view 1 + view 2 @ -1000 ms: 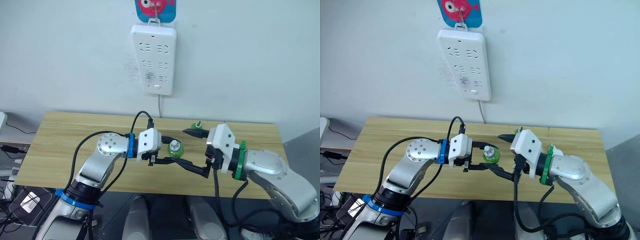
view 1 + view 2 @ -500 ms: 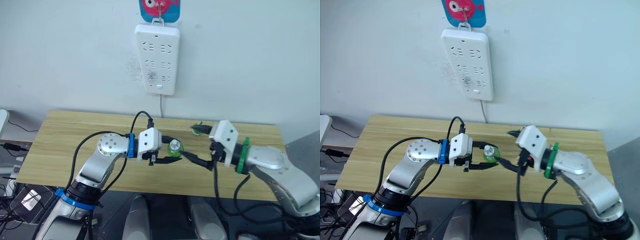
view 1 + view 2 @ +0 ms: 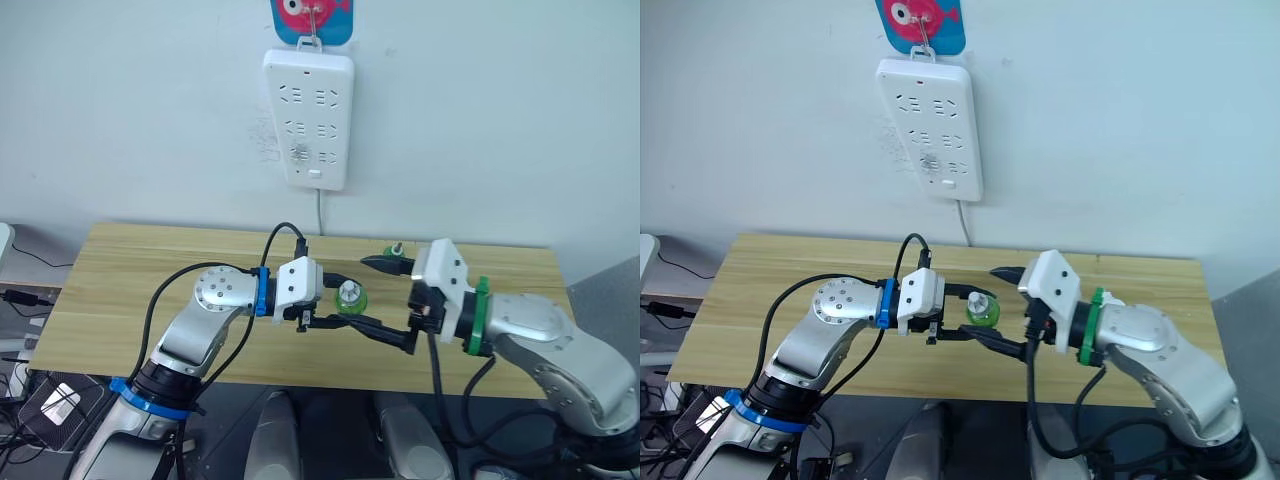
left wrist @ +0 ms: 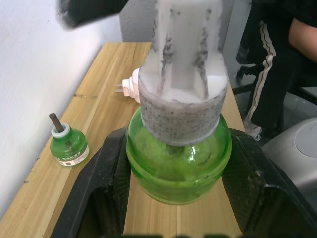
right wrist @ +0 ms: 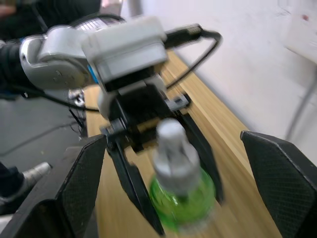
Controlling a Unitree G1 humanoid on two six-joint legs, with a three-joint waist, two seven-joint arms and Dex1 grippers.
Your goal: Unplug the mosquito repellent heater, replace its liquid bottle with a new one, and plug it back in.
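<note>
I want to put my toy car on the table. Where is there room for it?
The left end of the wooden table is bare wood, from its edge up to the left gripper. The middle is crowded: that gripper holds a green bottle, and the open right gripper reaches around it. Another green bottle stands behind, near the wall.

green liquid bottles: 2 | heater: 1 | power strip: 1 | end effectors: 2

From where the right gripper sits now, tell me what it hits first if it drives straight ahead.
Most likely the green bottle held in the left gripper: it sits dead ahead between the right gripper's open fingers. The depth between them is unclear.
</note>
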